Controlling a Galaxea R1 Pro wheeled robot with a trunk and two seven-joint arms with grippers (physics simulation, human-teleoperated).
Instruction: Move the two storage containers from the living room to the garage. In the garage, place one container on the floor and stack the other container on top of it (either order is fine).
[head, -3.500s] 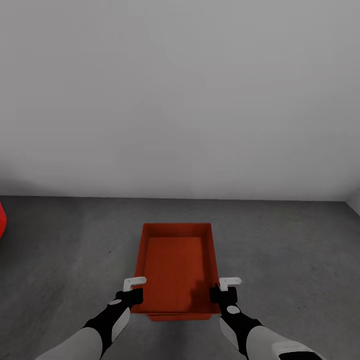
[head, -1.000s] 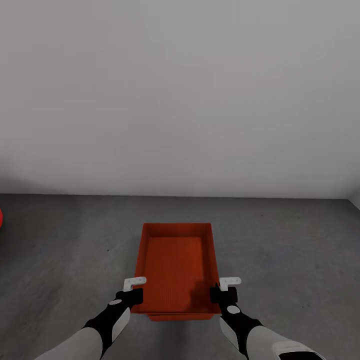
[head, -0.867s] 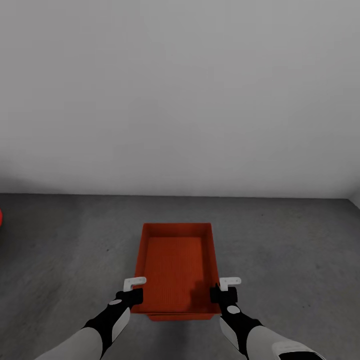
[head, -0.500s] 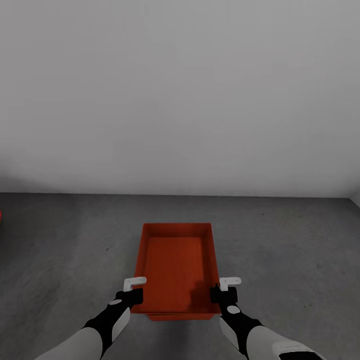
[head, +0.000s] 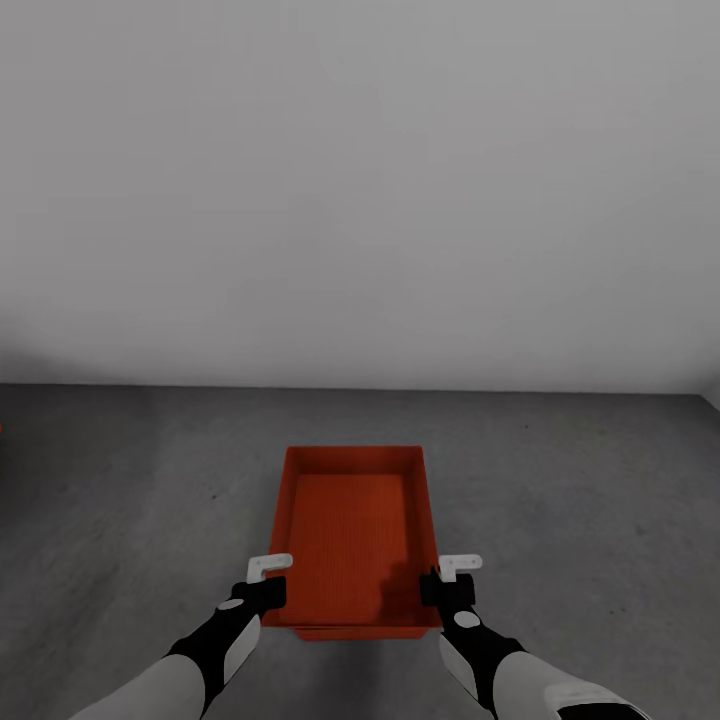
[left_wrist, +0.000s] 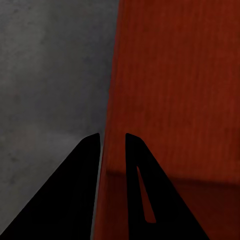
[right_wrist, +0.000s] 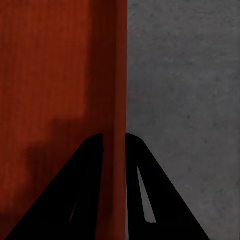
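One orange-red storage container (head: 350, 530), open-topped and empty, is held in front of me right above the other container, which stands on the garage's dark grey floor (head: 580, 500). My left gripper (head: 276, 590) is shut on its left side wall near the front corner. My right gripper (head: 430, 588) is shut on the right side wall. In the left wrist view the thin wall of the container (left_wrist: 175, 90) runs between the black fingers of the left gripper (left_wrist: 112, 137). The right wrist view shows the container (right_wrist: 50, 75) wall pinched the same way by the right gripper (right_wrist: 114, 135).
A plain pale grey wall (head: 360, 200) stands straight ahead and meets the floor a short way beyond the container. Rough grey floor (left_wrist: 50, 75) lies to the left of the container and more floor (right_wrist: 185, 75) to its right.
The red shape at the picture's left edge has slid almost out of view as the camera sank slightly. Both grippers and the container keep their place relative to me.
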